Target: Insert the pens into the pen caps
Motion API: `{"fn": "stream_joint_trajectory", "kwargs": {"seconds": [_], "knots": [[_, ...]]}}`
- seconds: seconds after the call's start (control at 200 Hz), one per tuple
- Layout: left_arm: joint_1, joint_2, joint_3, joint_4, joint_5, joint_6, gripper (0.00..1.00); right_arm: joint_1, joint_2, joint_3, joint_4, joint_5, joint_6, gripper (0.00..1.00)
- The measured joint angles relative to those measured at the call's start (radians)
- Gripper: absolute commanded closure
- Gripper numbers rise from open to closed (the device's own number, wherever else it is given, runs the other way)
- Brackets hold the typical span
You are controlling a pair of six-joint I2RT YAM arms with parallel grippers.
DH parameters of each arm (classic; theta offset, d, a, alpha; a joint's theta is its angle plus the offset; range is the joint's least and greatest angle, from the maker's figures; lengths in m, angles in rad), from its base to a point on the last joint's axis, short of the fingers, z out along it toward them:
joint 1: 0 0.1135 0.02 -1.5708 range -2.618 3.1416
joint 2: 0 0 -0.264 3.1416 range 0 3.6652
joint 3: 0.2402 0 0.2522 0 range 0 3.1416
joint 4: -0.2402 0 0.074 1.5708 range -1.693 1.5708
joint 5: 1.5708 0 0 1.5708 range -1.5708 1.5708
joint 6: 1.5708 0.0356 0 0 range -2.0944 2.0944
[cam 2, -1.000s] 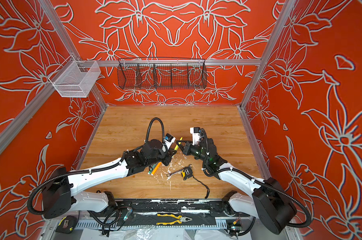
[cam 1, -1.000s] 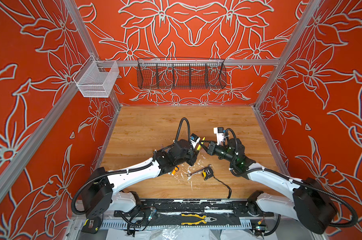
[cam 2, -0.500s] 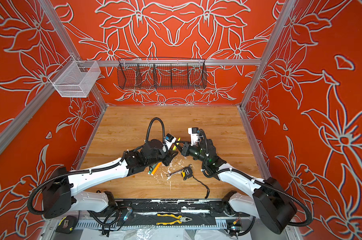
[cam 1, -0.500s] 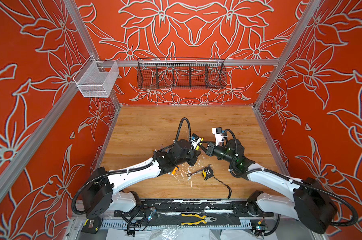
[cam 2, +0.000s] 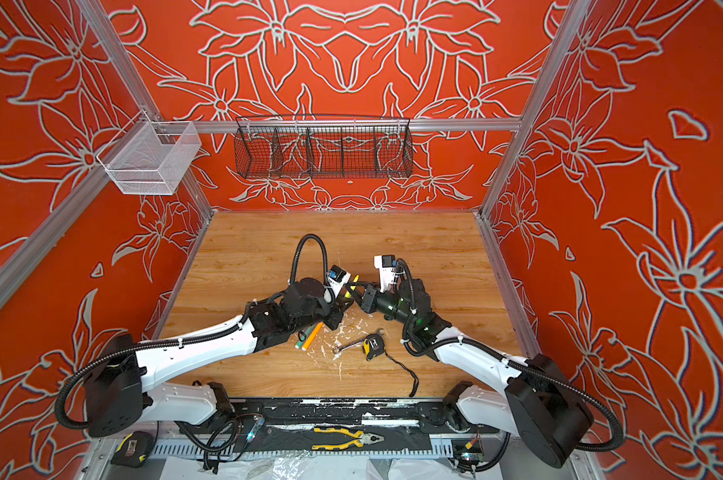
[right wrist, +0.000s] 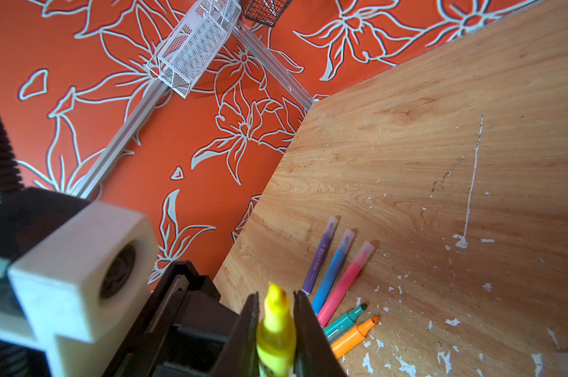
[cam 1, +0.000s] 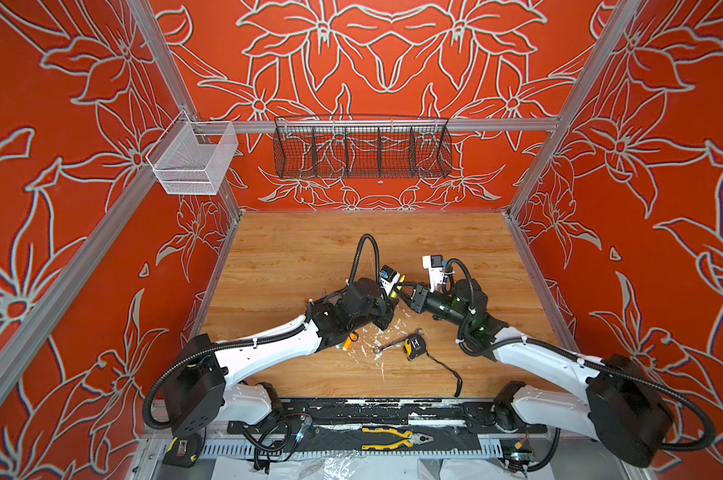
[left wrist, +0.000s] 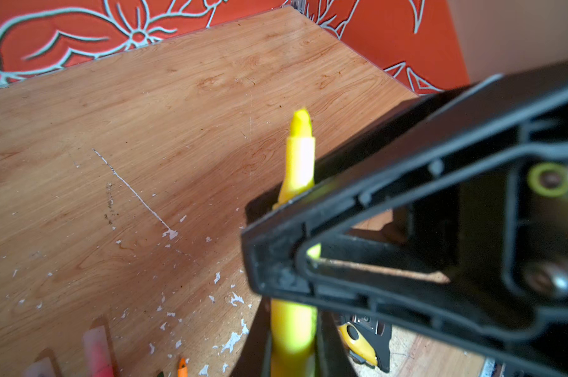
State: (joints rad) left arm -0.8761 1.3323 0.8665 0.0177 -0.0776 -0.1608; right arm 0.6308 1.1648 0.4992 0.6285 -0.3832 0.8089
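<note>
Above the table's middle my left gripper (left wrist: 292, 326) is shut on the barrel of a yellow pen (left wrist: 299, 163), whose tip is bare. My right gripper (right wrist: 275, 298) meets it there. Its fingers (right wrist: 303, 326) stand close on both sides of the same yellow pen (right wrist: 276, 333) near the tip, and I cannot tell whether they press it. In both top views the grippers touch tip to tip (cam 1: 399, 291) (cam 2: 351, 291). The purple (right wrist: 320, 258), blue (right wrist: 333, 271) and pink (right wrist: 344, 284) pens lie side by side wearing pen caps (right wrist: 367, 249). The green (right wrist: 346, 320) and orange (right wrist: 354, 336) pens lie uncapped.
A silver wrench (cam 1: 393, 344) and a yellow tape measure (cam 1: 414, 347) with a black cord lie near the front. White paint flecks dot the wood. A black wire basket (cam 1: 361, 151) and a white mesh basket (cam 1: 193, 160) hang on the walls.
My right gripper has slid left up to the left gripper, and its fingers now straddle the yellow pen. The left arm has barely moved.
</note>
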Motion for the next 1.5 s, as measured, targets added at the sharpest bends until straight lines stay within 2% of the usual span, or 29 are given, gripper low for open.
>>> {"fn": "stream_joint_trajectory", "kwargs": {"seconds": [0.115,0.24,0.25,0.285,0.325,0.44,0.545,0.676,0.856,1.076,1.351,1.501], "knots": [[0.039,0.000,-0.006,-0.001,0.013,-0.039,1.00,0.011,-0.040,0.035,-0.179,0.120,-0.026,0.42],[0.127,-0.009,-0.030,-0.002,-0.002,-0.103,1.00,0.004,-0.078,0.129,-0.440,0.370,-0.042,0.36],[0.135,-0.010,-0.032,-0.003,-0.006,-0.108,1.00,0.003,-0.078,0.135,-0.457,0.392,-0.045,0.34],[0.153,-0.011,-0.035,-0.010,-0.022,-0.123,1.00,-0.001,-0.078,0.157,-0.520,0.463,-0.045,0.18],[0.166,-0.015,-0.036,-0.019,-0.037,-0.138,1.00,-0.006,-0.074,0.179,-0.586,0.532,-0.043,0.13],[0.169,-0.029,-0.037,-0.032,-0.047,-0.159,1.00,-0.024,-0.024,0.261,-0.774,0.698,-0.050,0.13],[0.169,-0.043,-0.037,-0.031,-0.036,-0.165,1.00,-0.056,0.058,0.322,-0.872,0.764,-0.045,0.17],[0.169,-0.045,-0.039,-0.025,0.010,-0.165,1.00,-0.119,0.186,0.374,-0.961,0.767,-0.039,0.26],[0.168,-0.045,-0.039,-0.012,0.105,-0.150,1.00,-0.198,0.353,0.463,-1.056,0.718,-0.043,0.31],[0.158,-0.043,-0.039,-0.005,0.170,-0.139,1.00,-0.275,0.459,0.507,-1.078,0.602,-0.061,0.36],[0.150,-0.036,-0.039,-0.003,0.193,-0.129,1.00,-0.326,0.570,0.559,-1.082,0.499,-0.089,0.42],[0.147,-0.034,-0.039,-0.004,0.196,-0.127,1.00,-0.336,0.615,0.588,-1.088,0.452,-0.102,0.48]]}}
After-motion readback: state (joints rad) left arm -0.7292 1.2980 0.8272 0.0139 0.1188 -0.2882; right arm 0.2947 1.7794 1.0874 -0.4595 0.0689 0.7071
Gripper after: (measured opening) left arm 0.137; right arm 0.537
